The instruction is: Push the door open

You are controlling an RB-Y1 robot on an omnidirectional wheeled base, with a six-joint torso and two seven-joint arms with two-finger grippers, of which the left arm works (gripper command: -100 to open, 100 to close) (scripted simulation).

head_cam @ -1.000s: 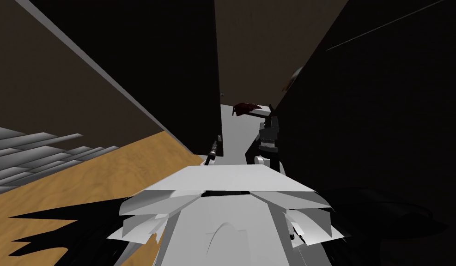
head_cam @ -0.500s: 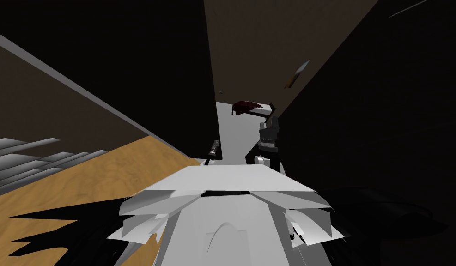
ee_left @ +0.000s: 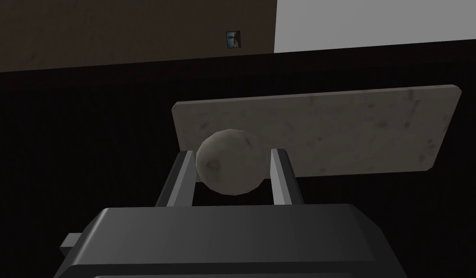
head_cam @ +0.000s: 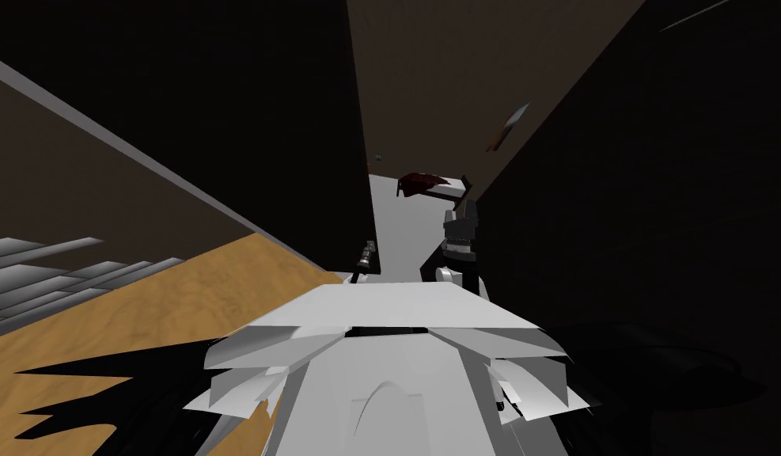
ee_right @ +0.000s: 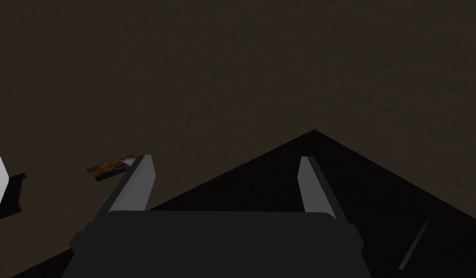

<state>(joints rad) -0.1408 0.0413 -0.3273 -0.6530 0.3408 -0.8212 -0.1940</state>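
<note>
Grip comes first: your left claw (ee_left: 232, 152) is clenched on the round knob (ee_left: 229, 161), one blade pressed to each side of it, since the latch likely has to be held before the door (ee_left: 87, 145) will give. The knob stands out from a pale, mottled plate (ee_left: 357, 130) fixed flat to the door's dark face. The claw meets the knob square-on — that should keep the blades from sliding off the curve when you lean in. In the head view the left claw (head_cam: 367, 257) sits low at the edge of the dark panel just ahead of you, with a strip of pale floor (head_cam: 396, 237) showing past it. From that I judge the door only a little ajar and the push barely begun. Your right claw (ee_right: 222, 161) is released, blades wide apart and holding nothing — it hangs forward on your right, probably to stay clear of the swing.
</note>
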